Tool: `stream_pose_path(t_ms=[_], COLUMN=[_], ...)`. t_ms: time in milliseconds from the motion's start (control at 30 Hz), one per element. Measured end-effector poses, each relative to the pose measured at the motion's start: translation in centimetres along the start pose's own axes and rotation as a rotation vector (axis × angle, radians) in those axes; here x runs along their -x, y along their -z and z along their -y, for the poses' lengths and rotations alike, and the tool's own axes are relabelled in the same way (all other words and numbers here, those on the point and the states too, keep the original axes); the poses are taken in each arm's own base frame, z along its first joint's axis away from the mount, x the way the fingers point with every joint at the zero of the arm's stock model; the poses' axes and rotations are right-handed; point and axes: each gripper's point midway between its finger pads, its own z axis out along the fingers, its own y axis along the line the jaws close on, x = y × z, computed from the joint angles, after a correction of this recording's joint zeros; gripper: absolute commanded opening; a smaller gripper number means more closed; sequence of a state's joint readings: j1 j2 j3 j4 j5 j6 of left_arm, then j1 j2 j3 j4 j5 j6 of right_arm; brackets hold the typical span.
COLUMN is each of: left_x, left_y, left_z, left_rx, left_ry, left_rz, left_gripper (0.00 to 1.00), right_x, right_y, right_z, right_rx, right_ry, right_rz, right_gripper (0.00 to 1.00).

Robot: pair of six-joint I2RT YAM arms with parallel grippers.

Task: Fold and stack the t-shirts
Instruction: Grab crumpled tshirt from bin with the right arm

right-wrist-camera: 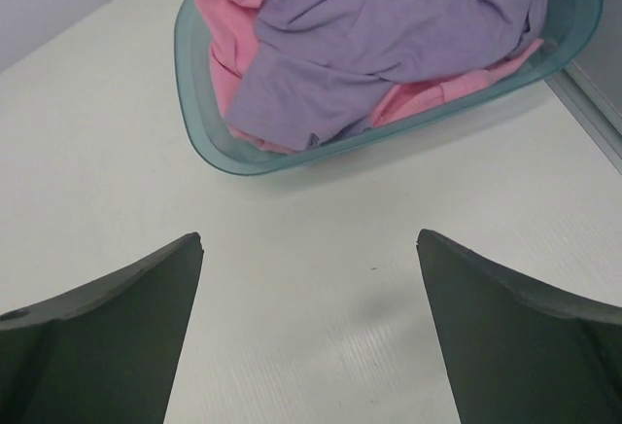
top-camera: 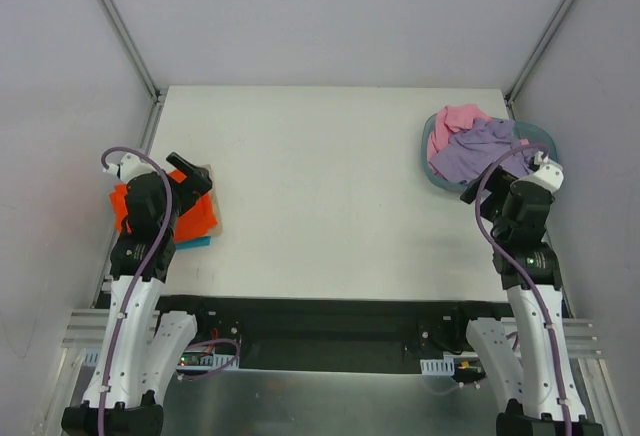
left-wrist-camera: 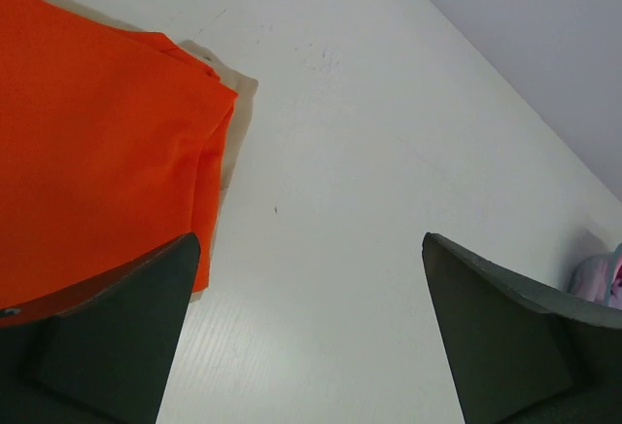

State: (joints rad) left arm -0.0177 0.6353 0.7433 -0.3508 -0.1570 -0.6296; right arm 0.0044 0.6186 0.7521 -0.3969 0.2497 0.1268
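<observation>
right wrist view shows the right claw [right-wrist-camera: 309,239] spread wide and empty over the smooth counter [right-wrist-camera: 117,181], just short of the plastic basket [right-wrist-camera: 209,142]. in it the crumpled lavender t-shirt [right-wrist-camera: 389,35] lies over the pink t-shirt [right-wrist-camera: 224,16]. fetching it looks like the step in hand. the next move calls for reaching in and pinching a soft fold. the left claw [left-wrist-camera: 311,239], also open and empty, hovers by the flat folded orange-red t-shirt [left-wrist-camera: 87,152].
</observation>
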Motion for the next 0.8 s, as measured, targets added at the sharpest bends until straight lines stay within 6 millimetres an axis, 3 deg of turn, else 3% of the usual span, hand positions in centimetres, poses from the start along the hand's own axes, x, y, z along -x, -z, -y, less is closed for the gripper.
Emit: stream_pose_path(t_ms=[167, 333, 400, 500, 633, 800], left_x=[-0.4, -1.3, -1.6, -2.0, -2.3, -2.9], left_y=[0.3, -0.2, -0.5, -0.8, -1.0, -1.2], left_z=[-0.2, -0.5, -0.6, -0.7, -0.8, -0.9], left_rx=[0.015, 0.033, 0.041, 0.047, 0.055, 0.054], left_ry=[0.009, 0.004, 0.001, -0.001, -0.004, -0.005], left_rz=[-0.03, -0.072, -0.087, -0.103, -0.117, -0.141], left_gripper=[0.99, 0.99, 0.99, 0.99, 0.99, 0.99], right_x=[0.4, 4.5, 6.0, 6.6, 4.4, 0.8], right_y=[-0.4, -2.0, -4.2, -8.3, -14.5, -20.2], right_z=[0.2, -0.2, -0.9, -1.3, 0.8, 4.5], right_rx=[-0.045, -0.158, -0.186, -0.229, -0.315, -0.359], right_ry=[0.043, 0.069, 0.096, 0.126, 0.143, 0.084], right_rz=[-0.054, -0.09, -0.125, -0.187, -0.323, -0.49], right_gripper=[0.97, 0.97, 0.97, 0.97, 0.97, 0.97])
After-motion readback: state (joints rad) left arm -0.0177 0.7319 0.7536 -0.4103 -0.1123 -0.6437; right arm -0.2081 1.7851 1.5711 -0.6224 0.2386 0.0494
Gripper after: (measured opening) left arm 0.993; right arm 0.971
